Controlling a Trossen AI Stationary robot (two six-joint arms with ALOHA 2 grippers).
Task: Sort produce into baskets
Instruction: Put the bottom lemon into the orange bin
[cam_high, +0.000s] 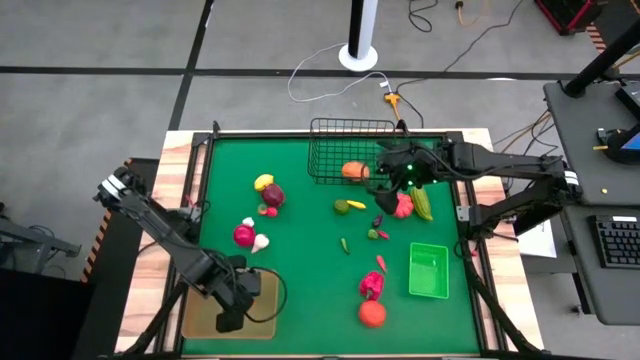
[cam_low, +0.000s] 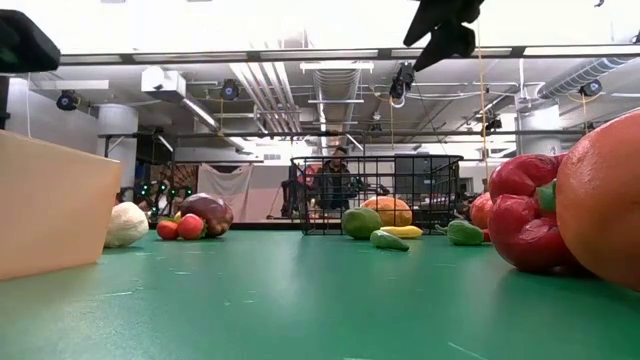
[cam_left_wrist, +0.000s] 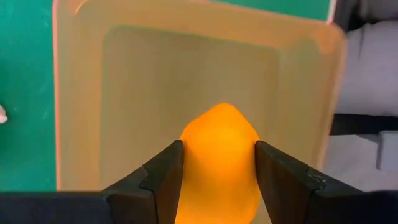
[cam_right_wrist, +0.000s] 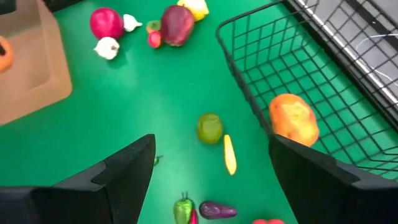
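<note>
My left gripper (cam_left_wrist: 219, 148) is at the near left corner of the table (cam_high: 232, 316), above the flat tan tray (cam_left_wrist: 186, 74), shut on an orange-yellow piece of produce (cam_left_wrist: 217, 163). My right gripper (cam_right_wrist: 211, 138) hangs open, with nothing between its fingers, high over the far right of the table (cam_high: 400, 182), beside the black wire basket (cam_high: 348, 150). An orange fruit (cam_right_wrist: 293, 118) lies on the basket's floor. A green fruit (cam_right_wrist: 209, 127) and a small yellow piece (cam_right_wrist: 229, 154) lie on the mat below that gripper. My left gripper pinches the orange-yellow piece between its two fingers, one on each of its sides (cam_left_wrist: 186, 163). The fingers come from above, pointing steeply down. The piece's rounded end (cam_left_wrist: 219, 121) sticks out past the fingertips over the inside of the tray.
A lemon and a purple piece (cam_high: 270, 192) lie at mid-left, with a pink-red piece (cam_high: 250, 238) and white garlic nearer. The bright green bin (cam_high: 428, 270) stands at the right, with a red pepper (cam_high: 371, 285) and an orange (cam_high: 372, 313) beside it. Small pieces (cam_high: 378, 230) lie between.
</note>
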